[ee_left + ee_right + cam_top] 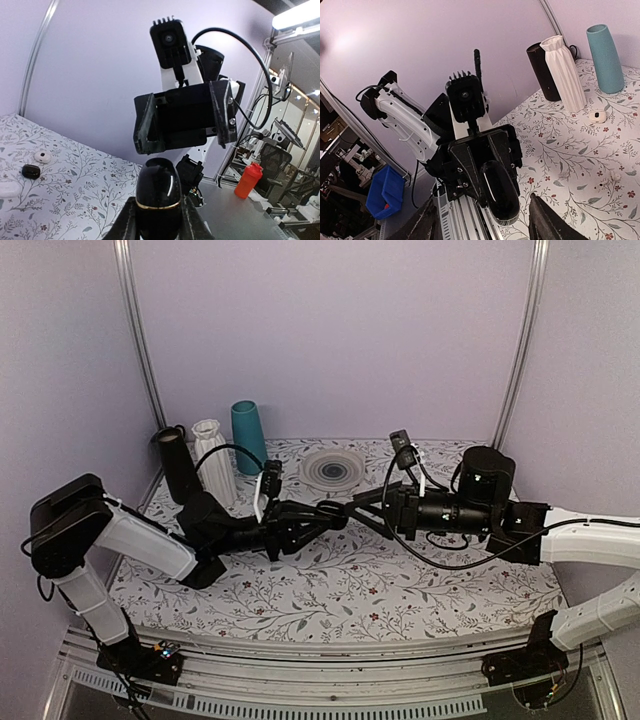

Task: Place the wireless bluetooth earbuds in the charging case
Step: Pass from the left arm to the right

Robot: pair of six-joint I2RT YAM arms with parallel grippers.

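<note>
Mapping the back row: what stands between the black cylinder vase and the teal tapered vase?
The white pleated vase stands between the black cylinder vase and the teal tapered vase, clearest in the right wrist view.

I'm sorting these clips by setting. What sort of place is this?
Probably a test booth in a robotics lab: a table under floral cloth, boxed in by plain purple panels on aluminium framing, with an office chair and a blue bin outside it.
</note>
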